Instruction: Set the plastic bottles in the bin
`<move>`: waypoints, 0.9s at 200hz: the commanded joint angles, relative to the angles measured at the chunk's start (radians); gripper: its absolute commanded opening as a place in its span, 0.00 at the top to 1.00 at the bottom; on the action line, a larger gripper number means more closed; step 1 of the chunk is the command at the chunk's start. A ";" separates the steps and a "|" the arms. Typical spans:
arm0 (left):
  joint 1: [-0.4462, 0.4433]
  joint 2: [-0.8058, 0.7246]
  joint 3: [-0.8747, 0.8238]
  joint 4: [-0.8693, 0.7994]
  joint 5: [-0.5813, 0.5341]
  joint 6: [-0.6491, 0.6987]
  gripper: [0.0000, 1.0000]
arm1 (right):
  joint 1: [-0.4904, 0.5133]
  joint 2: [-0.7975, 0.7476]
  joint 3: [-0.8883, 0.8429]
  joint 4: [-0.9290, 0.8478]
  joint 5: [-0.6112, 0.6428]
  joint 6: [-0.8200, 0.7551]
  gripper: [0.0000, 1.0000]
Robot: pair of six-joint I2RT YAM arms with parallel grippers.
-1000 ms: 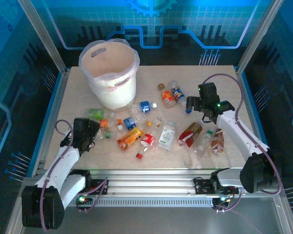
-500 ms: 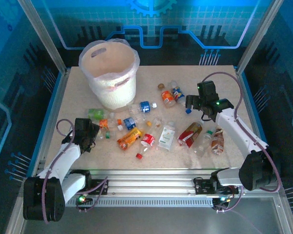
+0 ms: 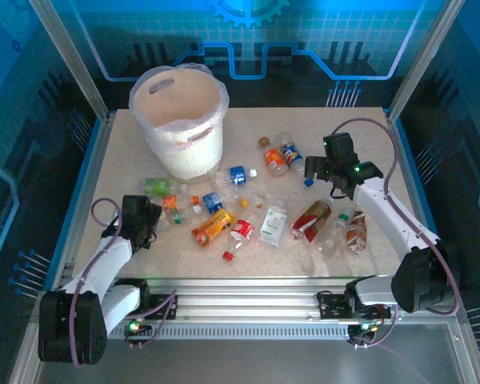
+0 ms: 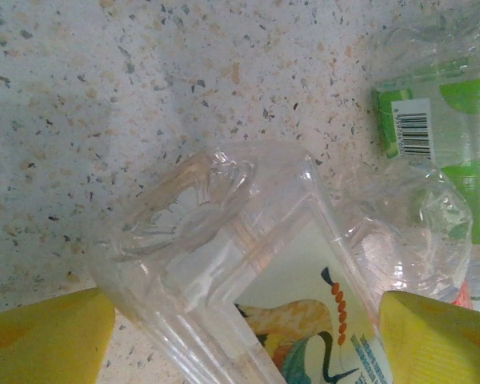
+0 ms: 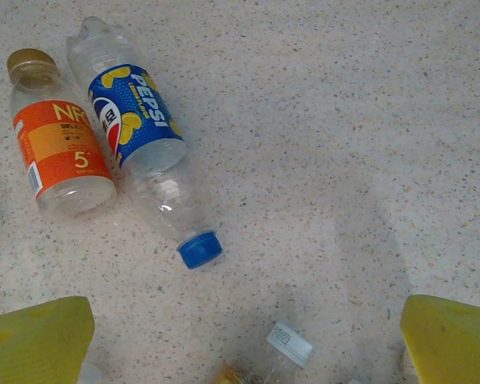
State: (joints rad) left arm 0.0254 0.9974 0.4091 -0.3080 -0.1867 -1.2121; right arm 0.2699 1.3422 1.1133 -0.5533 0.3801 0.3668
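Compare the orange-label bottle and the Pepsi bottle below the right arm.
The orange-label bottle is short and stubby with a tan cap; the Pepsi bottle is longer, slimmer, blue-labelled with a blue cap. In the right wrist view the orange-label bottle's cap points up the picture, the Pepsi bottle's down. Both are clear, capped, lying side by side on the table.

Clear bottle between yellow fingers; green-labelled bottle beside.

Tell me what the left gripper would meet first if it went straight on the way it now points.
Most likely the clear bottle with the white printed label, which lies right between the fingers of the left gripper. The green-labelled bottle sits off to the side. Depth is hard to judge.
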 commanded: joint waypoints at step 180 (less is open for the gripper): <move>0.029 0.052 -0.042 0.020 -0.013 -0.033 0.19 | 0.011 -0.015 -0.010 -0.005 0.037 0.017 0.00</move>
State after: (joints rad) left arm 0.0441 1.0512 0.3897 -0.2665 -0.1886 -1.2324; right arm 0.2699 1.3418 1.1126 -0.5533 0.3935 0.3672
